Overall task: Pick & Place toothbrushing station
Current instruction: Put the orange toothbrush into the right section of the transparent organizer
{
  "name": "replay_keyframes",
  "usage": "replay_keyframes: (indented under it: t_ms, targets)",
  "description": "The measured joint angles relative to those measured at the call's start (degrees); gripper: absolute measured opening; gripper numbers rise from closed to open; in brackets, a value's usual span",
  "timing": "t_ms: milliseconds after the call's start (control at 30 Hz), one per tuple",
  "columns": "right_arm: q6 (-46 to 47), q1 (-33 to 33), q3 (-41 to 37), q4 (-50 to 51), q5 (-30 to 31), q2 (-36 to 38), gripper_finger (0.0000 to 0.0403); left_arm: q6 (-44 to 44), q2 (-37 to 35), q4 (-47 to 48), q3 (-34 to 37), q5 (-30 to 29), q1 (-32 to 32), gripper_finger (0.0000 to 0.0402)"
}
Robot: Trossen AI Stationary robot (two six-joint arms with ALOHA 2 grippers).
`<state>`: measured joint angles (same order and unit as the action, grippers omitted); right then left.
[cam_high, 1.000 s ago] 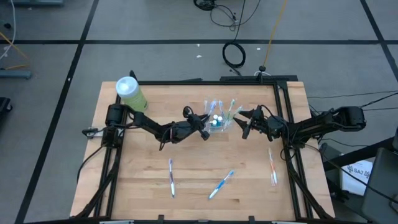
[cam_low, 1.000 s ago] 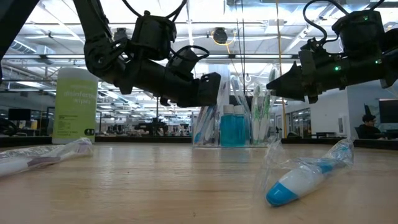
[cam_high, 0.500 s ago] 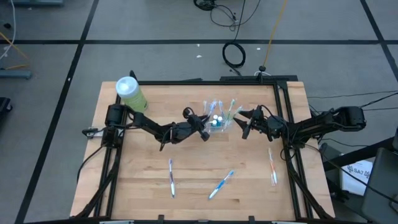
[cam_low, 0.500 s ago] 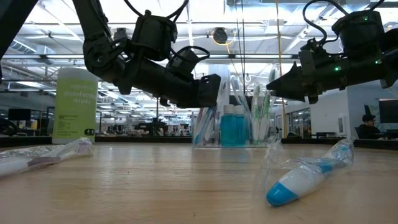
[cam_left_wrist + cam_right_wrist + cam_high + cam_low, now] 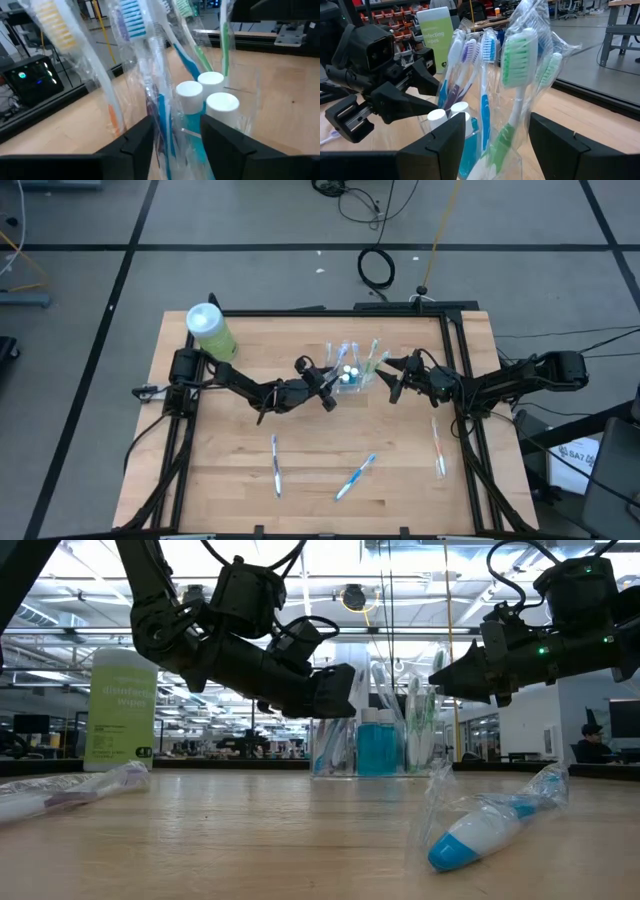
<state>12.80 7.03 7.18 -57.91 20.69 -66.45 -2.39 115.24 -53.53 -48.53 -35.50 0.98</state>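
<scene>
The small clear cup [image 5: 350, 377] stands upright on its base at the middle of the table's far half. It holds several wrapped toothbrushes [image 5: 517, 60] and teal white-capped tubes [image 5: 210, 100]. My left gripper [image 5: 328, 388] is open at the cup's left side. In the left wrist view [image 5: 172, 145] its fingers flank the wrapped brushes. My right gripper [image 5: 392, 383] is open and empty, a little to the cup's right, pointing at the cup [image 5: 470, 150]. My left gripper comes level from the table's left, a little above the table. Its open fingers [image 5: 135, 145] stand on either side of the wrapped toothbrushes at the cup's left side [image 5: 325, 745]. I cannot tell whether they touch the wrappers or the cup.
A large green white-lidded canister [image 5: 210, 330] stands at the far left corner. Three wrapped toothbrushes lie loose on the near half: one at the near left [image 5: 276, 465], one at the near middle [image 5: 356, 476], one by the right edge [image 5: 439, 448].
My left gripper has sunk a little toward the table beside the cup, and its fingers have opened. The cup and my right gripper have kept still.
</scene>
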Motion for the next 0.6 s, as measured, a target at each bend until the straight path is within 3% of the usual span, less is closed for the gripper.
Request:
replay_keyframes:
  t_ms: [133, 367, 600]
  targets:
    - [0.01, 0.00, 0.00, 0.29, -0.20, 0.01, 0.0208, 0.78, -0.43, -0.04, 0.00, -1.11, 0.72, 0.0182]
    - [1.60, -0.06, 0.00, 0.31, -3.80, 0.01, 0.0208, 2.26, -5.56, 1.24, 0.00, -2.14, 2.13, 0.0177]
    - [1.24, -0.54, 0.00, -0.53, -5.97, 0.01, 0.0208, -0.27, -14.81, 13.73, 0.00, -2.01, 3.77, 0.0177]
